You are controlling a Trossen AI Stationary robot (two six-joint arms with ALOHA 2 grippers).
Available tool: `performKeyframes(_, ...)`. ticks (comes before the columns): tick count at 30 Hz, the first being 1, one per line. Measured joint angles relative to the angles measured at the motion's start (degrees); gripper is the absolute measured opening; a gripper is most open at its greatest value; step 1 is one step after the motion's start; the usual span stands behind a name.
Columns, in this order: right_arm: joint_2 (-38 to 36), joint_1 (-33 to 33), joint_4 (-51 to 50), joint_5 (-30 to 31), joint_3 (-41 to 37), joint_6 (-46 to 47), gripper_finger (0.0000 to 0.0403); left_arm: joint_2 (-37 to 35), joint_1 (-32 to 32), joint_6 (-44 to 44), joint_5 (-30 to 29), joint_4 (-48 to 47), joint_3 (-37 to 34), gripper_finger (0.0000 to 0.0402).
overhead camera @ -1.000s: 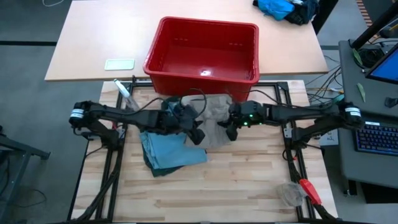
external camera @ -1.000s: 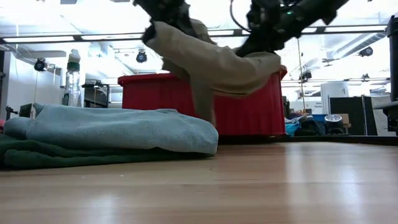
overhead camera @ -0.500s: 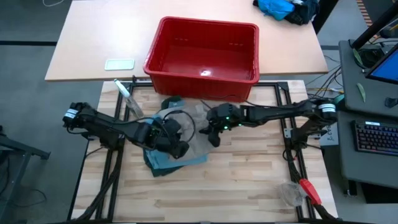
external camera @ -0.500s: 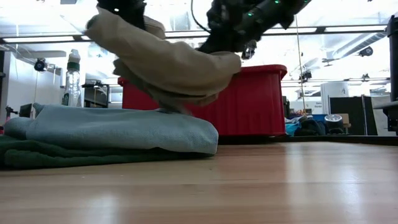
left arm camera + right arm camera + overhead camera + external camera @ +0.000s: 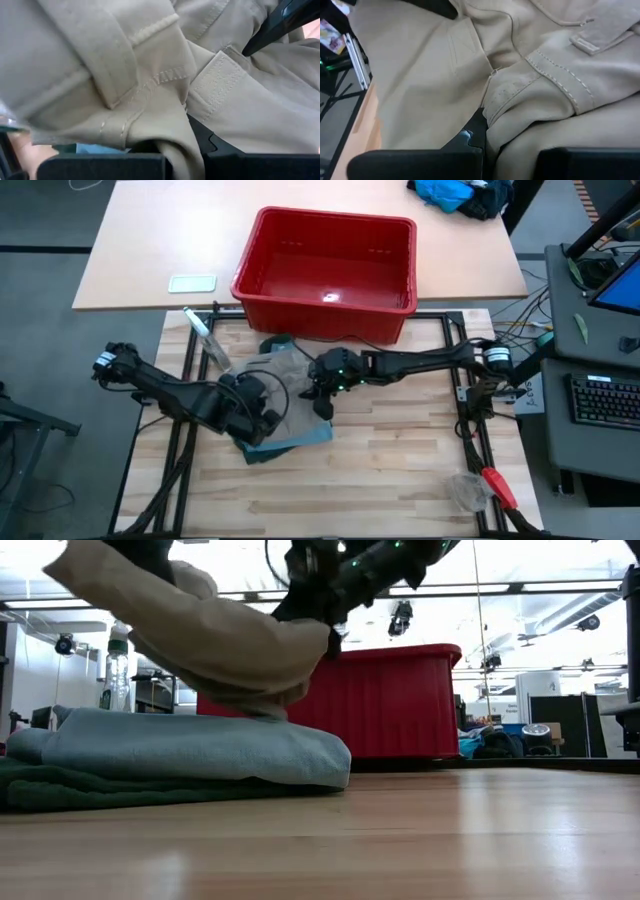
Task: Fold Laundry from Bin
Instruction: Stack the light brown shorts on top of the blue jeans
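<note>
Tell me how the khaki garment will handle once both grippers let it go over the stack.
The khaki garment likely flops: it sags in folds between the left gripper and the right gripper. It probably drapes over the light blue folded piece rather than sliding off.

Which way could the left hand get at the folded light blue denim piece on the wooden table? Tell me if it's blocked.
Probably not as things stand. The left hand is shut on the khaki-taupe garment, which hangs over the folded light blue denim piece and touches its top. The right hand grips that garment too.
</note>
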Motion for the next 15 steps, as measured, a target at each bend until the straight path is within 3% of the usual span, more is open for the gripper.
performKeyframes(8, 5.26, 0.0, 0.17, -2.02, 1.36, 0.55, 0.0022, 0.11, -2.29, -10.23, 4.15, 1.07, -8.27, 0.0003)
performKeyframes(15, 6.77, 0.0, 0.07, -2.02, 1.36, 0.44, 0.0022, 0.13, -2.27, -13.54, 5.81, 10.28, -17.15, 0.0003)
